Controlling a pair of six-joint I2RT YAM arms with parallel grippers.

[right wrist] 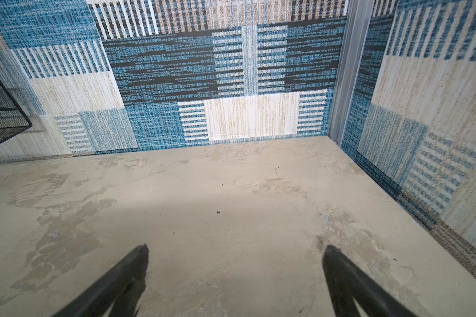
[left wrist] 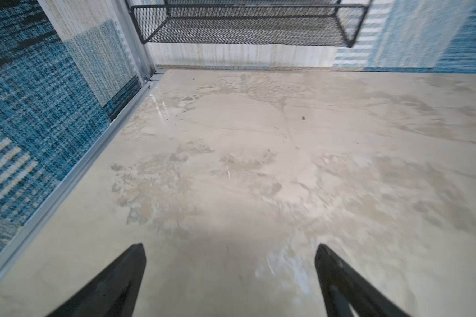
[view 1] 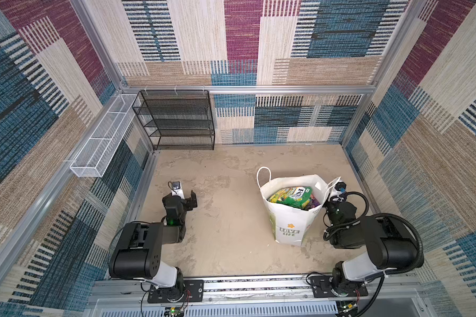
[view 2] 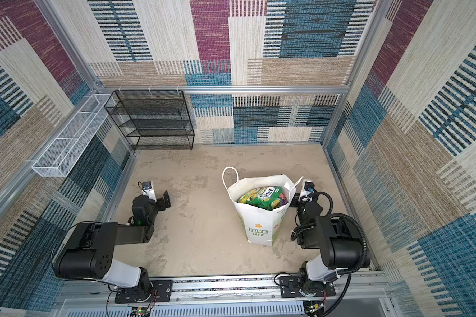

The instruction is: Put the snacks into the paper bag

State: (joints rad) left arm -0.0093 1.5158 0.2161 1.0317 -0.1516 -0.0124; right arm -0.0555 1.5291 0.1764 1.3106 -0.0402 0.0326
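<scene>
The white paper bag (view 1: 286,219) (view 2: 256,216) with green "LOVE LIFE" print stands upright right of the middle in both top views, its mouth open. Green, yellow and purple snacks (view 1: 293,198) (view 2: 263,198) fill it near the rim. My left gripper (view 1: 186,197) (view 2: 160,199) is far to the bag's left, low over the bare floor. In the left wrist view the left gripper (left wrist: 230,247) is open with nothing between its fingers. My right gripper (view 2: 299,197) sits close beside the bag's right wall, partly hidden by it. The right wrist view shows this gripper (right wrist: 236,248) open over bare floor.
A black mesh shelf rack (view 1: 176,120) (view 2: 154,120) (left wrist: 245,24) hangs on the back wall at the left. A white mesh basket (view 1: 102,137) (view 2: 66,148) runs along the left wall. Carpeted walls enclose the beige floor (view 1: 226,233).
</scene>
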